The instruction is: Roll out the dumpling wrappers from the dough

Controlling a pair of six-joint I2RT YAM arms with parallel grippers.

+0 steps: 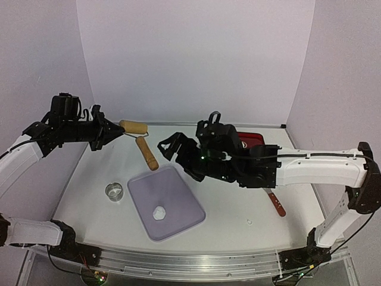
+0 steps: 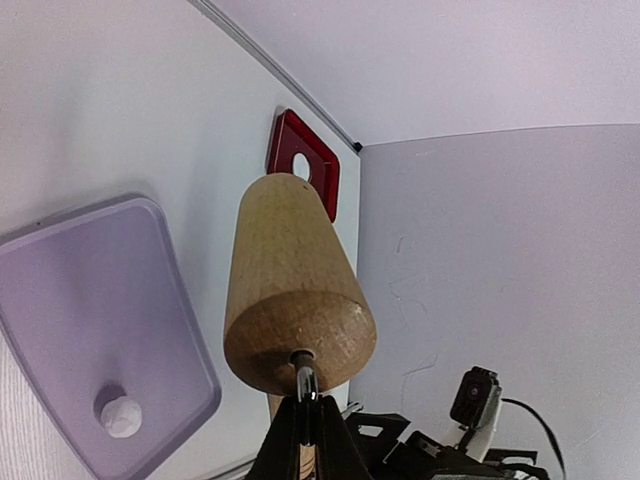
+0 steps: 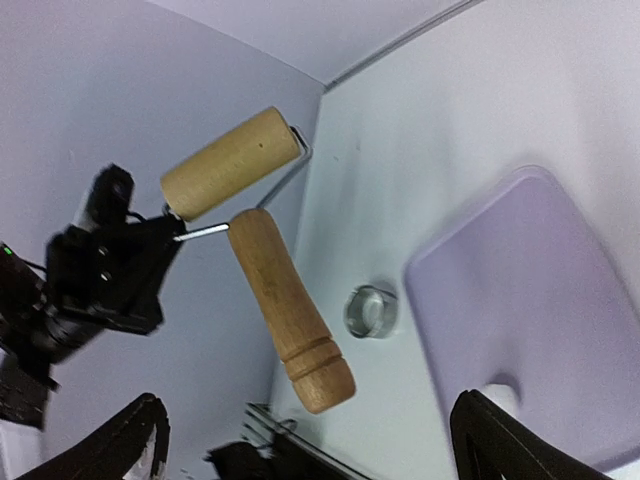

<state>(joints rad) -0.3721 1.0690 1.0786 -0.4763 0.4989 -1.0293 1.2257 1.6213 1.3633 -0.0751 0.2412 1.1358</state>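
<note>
My left gripper (image 1: 114,132) is shut on the metal rod of the wooden roller and holds it above the table's back left. The roller head (image 1: 133,127) is in the middle of the left wrist view (image 2: 295,280); its handle (image 1: 146,153) hangs toward the board. A small white lump of dough (image 1: 159,213) lies on the lilac board (image 1: 178,185), also in the left wrist view (image 2: 120,415). My right gripper (image 1: 169,146) is open and empty, just right of the handle (image 3: 290,305). The metal ring cutter (image 1: 114,191) stands left of the board. No dumpling wrappers are in view.
A red tray-like piece (image 1: 250,138) lies at the back behind my right arm. A red-handled tool (image 1: 275,204) lies on the table under the right forearm. Purple walls close in the back and both sides.
</note>
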